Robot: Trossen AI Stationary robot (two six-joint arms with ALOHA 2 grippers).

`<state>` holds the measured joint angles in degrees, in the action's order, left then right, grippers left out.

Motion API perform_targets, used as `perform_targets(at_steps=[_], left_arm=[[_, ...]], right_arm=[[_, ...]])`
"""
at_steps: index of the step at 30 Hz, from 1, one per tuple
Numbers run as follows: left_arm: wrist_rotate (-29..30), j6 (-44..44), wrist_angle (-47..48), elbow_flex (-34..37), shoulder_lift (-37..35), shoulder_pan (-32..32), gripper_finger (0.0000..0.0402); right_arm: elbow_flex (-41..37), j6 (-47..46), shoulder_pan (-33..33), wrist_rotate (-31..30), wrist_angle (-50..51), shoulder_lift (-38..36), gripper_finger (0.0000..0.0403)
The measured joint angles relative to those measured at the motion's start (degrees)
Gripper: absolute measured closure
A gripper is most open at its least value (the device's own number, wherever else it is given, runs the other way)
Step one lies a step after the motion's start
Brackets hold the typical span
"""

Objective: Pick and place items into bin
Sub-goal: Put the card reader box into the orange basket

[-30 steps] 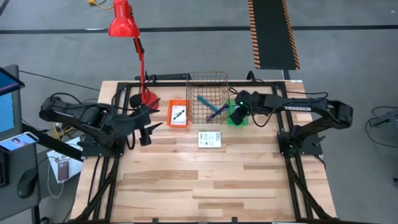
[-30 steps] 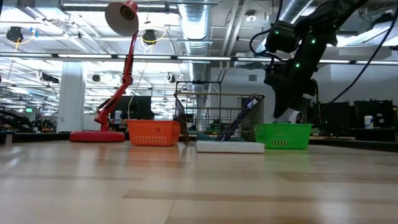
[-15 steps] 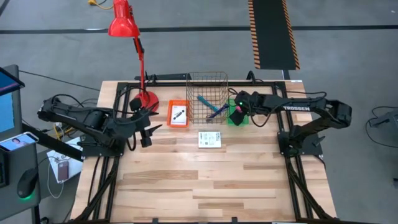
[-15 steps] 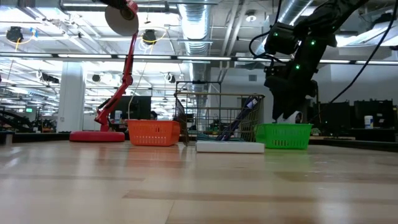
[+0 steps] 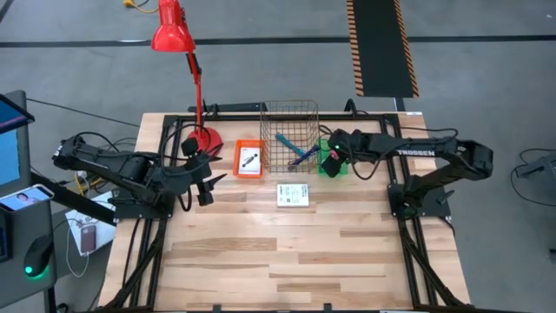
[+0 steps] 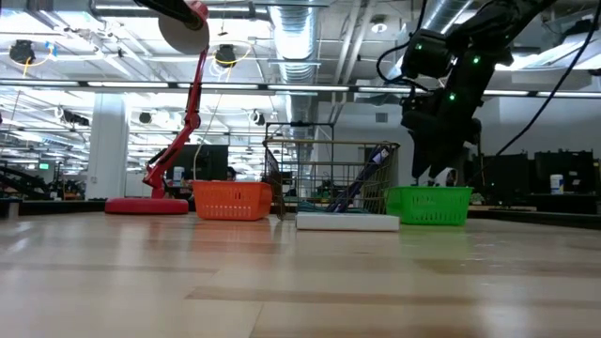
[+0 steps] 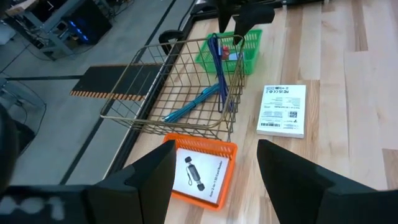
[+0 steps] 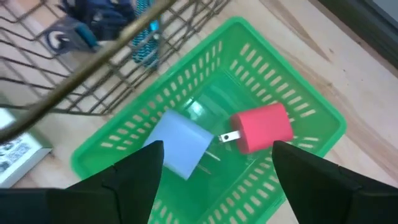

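Tabletop point(image 5: 287, 252): right gripper point(image 5: 328, 159) hangs open over green bin point(image 5: 331, 168).

A robotics lab or workshop: exposed ceiling ducts point(image 6: 300, 38), hazard-striped floor mat point(image 5: 380, 48), arm rig on a wooden worktop point(image 5: 287, 252).

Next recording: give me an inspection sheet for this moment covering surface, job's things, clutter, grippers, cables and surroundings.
Surface: wooden table, front half bare.
Job's things: pink-red block and blue-grey block lie in the green bin; two bundled cables in the wire basket; one white card in the orange bin; white packet flat on the table.
Clutter: red desk lamp at the back.
Grippers: right gripper open above the green bin; left gripper open, beside the orange bin.
Cables: dark cables run along both arms.
Surroundings: grey floor, striped mat; nobody seen.
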<state>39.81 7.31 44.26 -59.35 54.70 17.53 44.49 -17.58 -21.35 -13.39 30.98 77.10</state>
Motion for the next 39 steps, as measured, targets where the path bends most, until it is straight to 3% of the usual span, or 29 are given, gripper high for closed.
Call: perform_targets(at_steps=[12, 18, 22, 29, 34, 39], left_arm=[[-0.8, 0.0, 0.8, 0.0, 0.0, 0.0, 0.0187], [-7.8, 0.7, 1.5, 0.0, 0.0, 0.0, 0.0187], [-11.0, 0.4, 1.5, 0.0, 0.0, 0.0, 0.0187], [-12.0, 3.1, 1.3, 0.0, 0.0, 0.0, 0.0187], [-10.9, 7.7, 0.3, 0.0, 0.0, 0.0, 0.0187], [-8.6, 11.6, -2.6, 0.0, 0.1, 0.1, 0.0187]], right_arm=[[0.0, -3.5, 7.2, -0.2, -0.2, -11.1, 0.0107], [0.0, -5.0, 15.6, 0.4, -3.0, -14.7, 0.0107], [0.0, -4.9, 22.2, 3.0, -7.0, -14.1, 0.0107], [0.0, -3.3, 31.2, 0.4, -13.2, -7.2, 0.0116], [0.0, -2.9, 34.2, -3.0, -15.4, 0.8, 0.0175], [0.0, -1.1, 34.6, -3.4, -20.7, 6.5, 0.0298]])
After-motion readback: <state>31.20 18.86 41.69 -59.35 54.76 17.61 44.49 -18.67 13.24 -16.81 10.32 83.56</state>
